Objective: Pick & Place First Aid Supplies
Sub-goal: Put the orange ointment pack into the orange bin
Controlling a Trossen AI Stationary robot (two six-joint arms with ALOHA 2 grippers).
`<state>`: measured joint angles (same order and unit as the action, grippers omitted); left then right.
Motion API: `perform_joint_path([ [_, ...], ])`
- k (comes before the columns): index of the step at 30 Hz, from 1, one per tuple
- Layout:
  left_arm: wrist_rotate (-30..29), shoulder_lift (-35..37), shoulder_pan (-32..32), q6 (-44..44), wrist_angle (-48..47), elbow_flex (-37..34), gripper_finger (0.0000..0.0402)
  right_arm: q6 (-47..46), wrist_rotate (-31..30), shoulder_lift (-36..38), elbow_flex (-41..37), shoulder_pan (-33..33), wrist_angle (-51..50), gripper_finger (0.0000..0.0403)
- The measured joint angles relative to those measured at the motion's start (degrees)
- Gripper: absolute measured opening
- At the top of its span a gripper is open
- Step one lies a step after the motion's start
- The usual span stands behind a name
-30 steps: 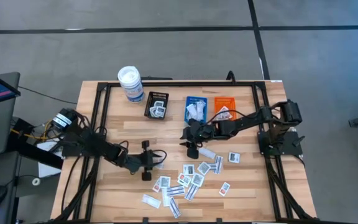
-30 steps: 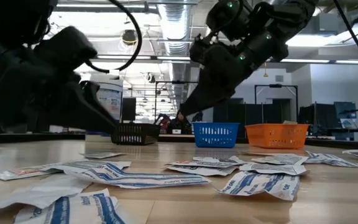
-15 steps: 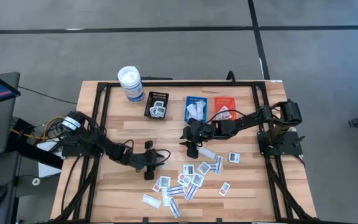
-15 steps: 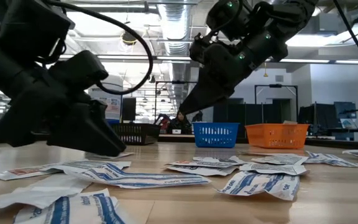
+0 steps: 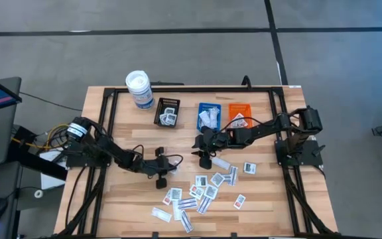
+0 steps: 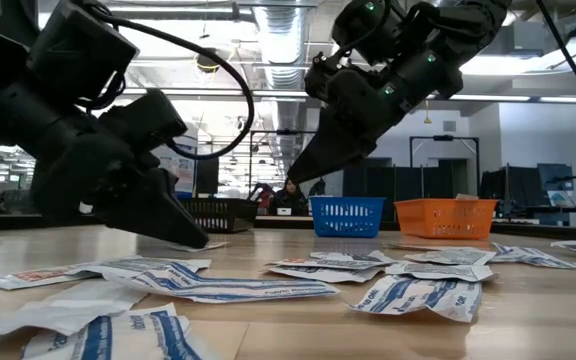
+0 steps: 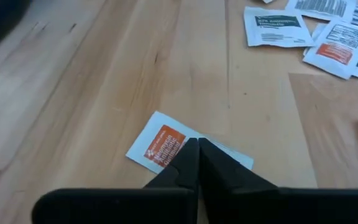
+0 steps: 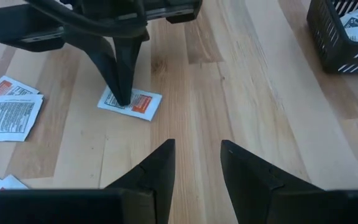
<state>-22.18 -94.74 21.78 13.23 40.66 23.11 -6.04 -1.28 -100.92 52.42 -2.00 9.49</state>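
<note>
From above, the left gripper [image 5: 162, 174] hides the packet [image 7: 164, 144] under it; the wrist views show its fingers pinched together on that orange-printed packet, flat on the table left of the scattered packets [image 5: 204, 189]. The right gripper [image 5: 203, 158] hovers nearby, fingers parted, holding nothing.

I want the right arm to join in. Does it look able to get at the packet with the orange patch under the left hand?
Probably not yet. The right hand stands open, facing the packet with the orange patch across bare wood, but the left hand is shut on it.
</note>
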Motion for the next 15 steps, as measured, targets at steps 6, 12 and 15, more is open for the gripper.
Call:
perform_joint_path([
  [6, -0.28, -0.36, -0.09, 0.09, 6.59, -0.24, 0.0007, 0.0, 0.0, 0.0, 0.0, 0.0, 0.01, 0.0123],
  [12, 1.7, 4.94, -0.06, -1.3, 5.5, -0.09, 0.0044, -0.01, 0.0, 0.0, 0.0, -0.06, 0.41, 0.0123],
  [15, 0.68, 9.01, -0.53, -1.36, 2.4, 0.09, 0.0081, -0.01, 0.02, 0.0, 0.0, -0.28, 0.51, 0.0123],
])
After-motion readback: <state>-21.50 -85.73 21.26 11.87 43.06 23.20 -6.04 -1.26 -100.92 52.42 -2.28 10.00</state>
